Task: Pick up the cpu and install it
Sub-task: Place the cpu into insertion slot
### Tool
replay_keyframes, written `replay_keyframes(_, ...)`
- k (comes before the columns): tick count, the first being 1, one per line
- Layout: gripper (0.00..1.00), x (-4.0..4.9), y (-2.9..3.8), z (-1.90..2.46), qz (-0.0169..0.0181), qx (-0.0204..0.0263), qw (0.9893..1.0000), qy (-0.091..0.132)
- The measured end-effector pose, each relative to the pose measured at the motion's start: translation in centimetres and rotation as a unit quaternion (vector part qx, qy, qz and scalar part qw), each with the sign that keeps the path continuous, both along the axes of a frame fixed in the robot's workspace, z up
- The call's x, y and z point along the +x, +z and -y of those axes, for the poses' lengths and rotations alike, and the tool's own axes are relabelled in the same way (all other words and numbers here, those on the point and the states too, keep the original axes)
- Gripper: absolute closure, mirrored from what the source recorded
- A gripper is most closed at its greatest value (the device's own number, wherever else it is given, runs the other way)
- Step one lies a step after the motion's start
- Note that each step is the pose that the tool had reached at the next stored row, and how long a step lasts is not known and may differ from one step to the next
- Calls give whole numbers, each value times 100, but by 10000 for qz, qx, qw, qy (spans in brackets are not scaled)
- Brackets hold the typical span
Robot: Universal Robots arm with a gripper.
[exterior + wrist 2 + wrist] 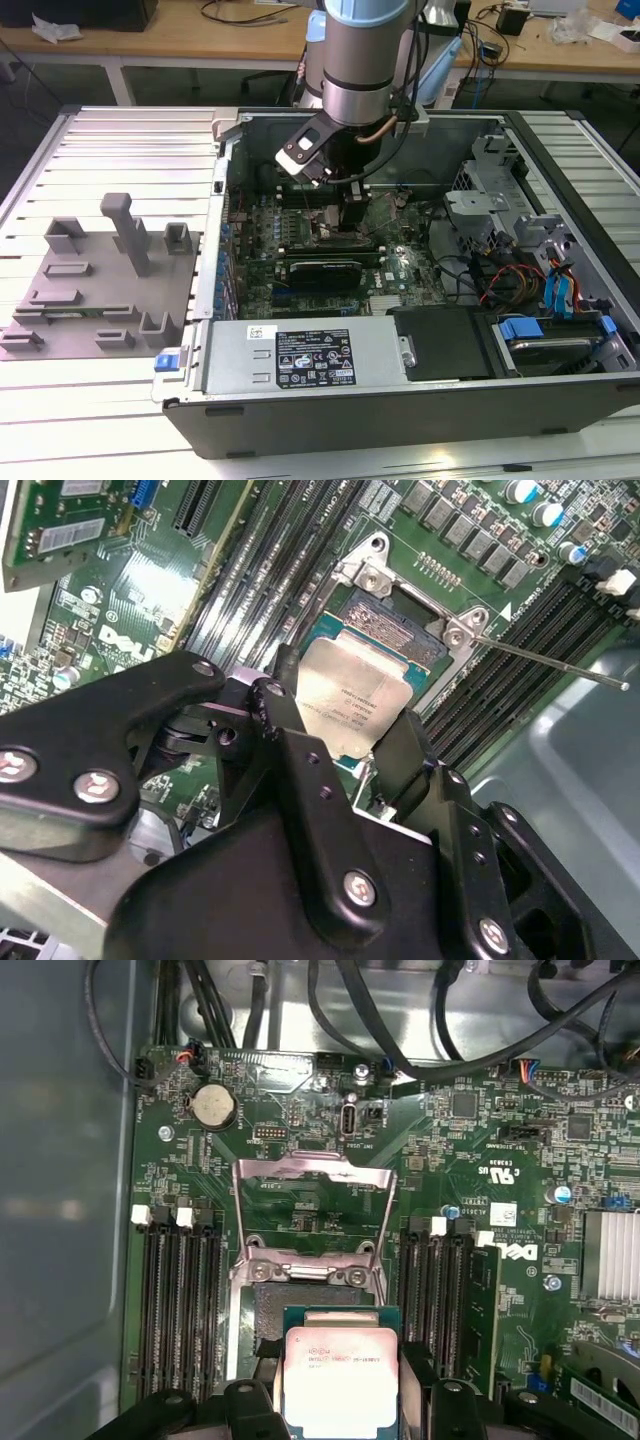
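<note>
Silvery metal tops the cpu [358,702], and the black fingers [290,750] pinch it between them by two opposite edges. In both wrist views the gripper [345,730] holds the chip right at the socket [400,610]. The chip's green rim overlaps the socket's near edge, but whether it touches the socket cannot be told.

In the first wrist view the cpu [340,1380] sits just in front of the socket's dark bed [268,1315]. The metal load plate [310,1210] stands swung up behind it. Memory slots [175,1300] run along both sides of the socket, and a coin cell [213,1107] lies further back on the green board [470,1150]. In the second wrist view a thin lever [550,662] juts out from the socket's corner.

In the exterior view the arm reaches down into an open computer case [400,420] lying on a ribbed metal desk [120,140], with the gripper [350,215] low over the board. A grey power supply [300,358] fills the case's near side. A grey tray [90,290] with upright posts lies on the desk at the exterior view's left, well apart from the arm.
</note>
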State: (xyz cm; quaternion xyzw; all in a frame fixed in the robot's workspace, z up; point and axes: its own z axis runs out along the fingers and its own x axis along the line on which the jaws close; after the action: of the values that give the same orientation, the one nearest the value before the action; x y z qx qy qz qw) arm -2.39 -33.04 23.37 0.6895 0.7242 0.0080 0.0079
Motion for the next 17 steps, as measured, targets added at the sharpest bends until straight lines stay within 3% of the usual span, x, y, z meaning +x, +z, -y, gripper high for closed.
replay_keyframes(10, 45, 0, -80, -95, 0, 1, 10000, 1)
replay_keyframes(17, 45, -3, -183, -104, 0, 0, 10000, 0)
